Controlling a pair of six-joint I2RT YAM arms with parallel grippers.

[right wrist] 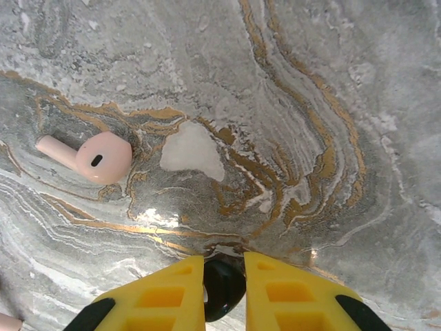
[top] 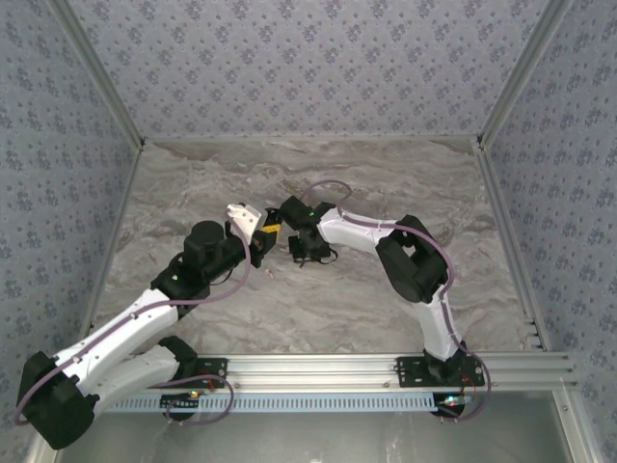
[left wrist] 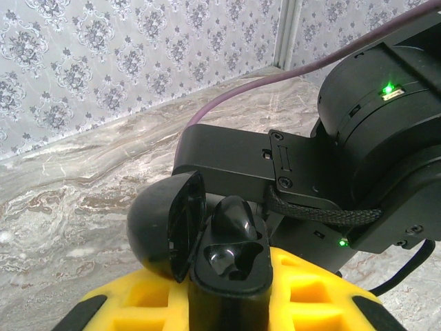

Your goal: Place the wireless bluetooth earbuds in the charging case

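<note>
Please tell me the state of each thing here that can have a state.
charging case: lid open
first black earbud: sitting in the case
second black earbud: between the right gripper's fingers
pink earbud: lying loose on the table
left gripper: shut on the charging case
right gripper: shut on the second black earbud

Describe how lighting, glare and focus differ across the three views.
Top external: even light, no harsh glare. Left wrist: bright highlights on the glossy charging case, a green lamp flaring behind it. Right wrist: pink earbud sharp, sheen on the table, black earbud shadowed in the right gripper.
</note>
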